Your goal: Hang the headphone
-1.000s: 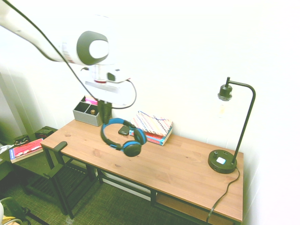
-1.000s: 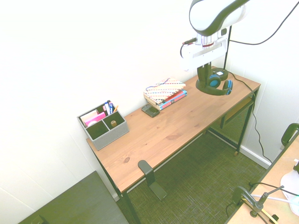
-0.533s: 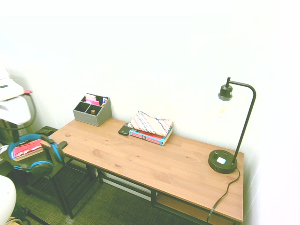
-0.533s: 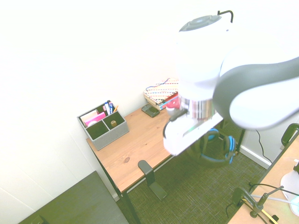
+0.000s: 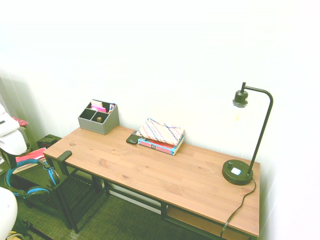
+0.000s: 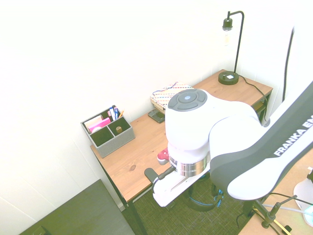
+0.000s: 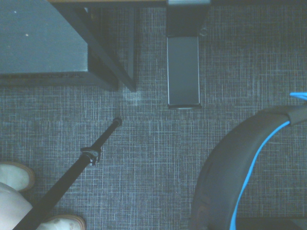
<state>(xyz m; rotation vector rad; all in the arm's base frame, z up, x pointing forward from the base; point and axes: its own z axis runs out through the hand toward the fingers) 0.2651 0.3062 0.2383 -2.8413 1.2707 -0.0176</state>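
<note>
I've got the claw pinching the headphone by its band, cups dangling, beside the bench hook.

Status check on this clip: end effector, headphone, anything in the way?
End effector shut on the headphone, fingers out of sight. Headphone off the desk, hanging beside the hook at the desk's end. Not hung yet. Nothing blocking the hook.

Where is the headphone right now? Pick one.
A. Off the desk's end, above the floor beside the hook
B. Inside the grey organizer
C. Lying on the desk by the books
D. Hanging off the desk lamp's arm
A: the headphone hangs past the desk's end, near the black hook.
</note>
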